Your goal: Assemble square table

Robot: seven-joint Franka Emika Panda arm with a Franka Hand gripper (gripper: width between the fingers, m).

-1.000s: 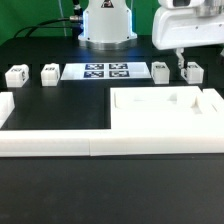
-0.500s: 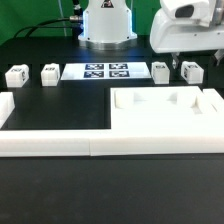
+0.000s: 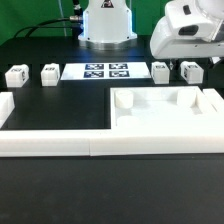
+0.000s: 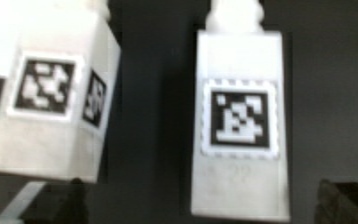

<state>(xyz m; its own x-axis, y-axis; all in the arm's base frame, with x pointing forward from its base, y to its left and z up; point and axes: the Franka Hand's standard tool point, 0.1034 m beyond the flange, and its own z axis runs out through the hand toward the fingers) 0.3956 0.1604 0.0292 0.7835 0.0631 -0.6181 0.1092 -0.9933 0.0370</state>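
We see the square table's slab [image 3: 165,112] lying toward the desk's [image 3: 60,108] near edge, at the exterior view's right. Our claw [image 4: 194,196] hangs fully open, gripping nothing, above one leg [image 3: 192,71] and a second leg [image 3: 161,71] nearer the far edge.

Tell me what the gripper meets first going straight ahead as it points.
Probably the tagged white leg lying between the open gripper's fingers. The neighbouring leg sits near one finger's path, though depth is unclear.
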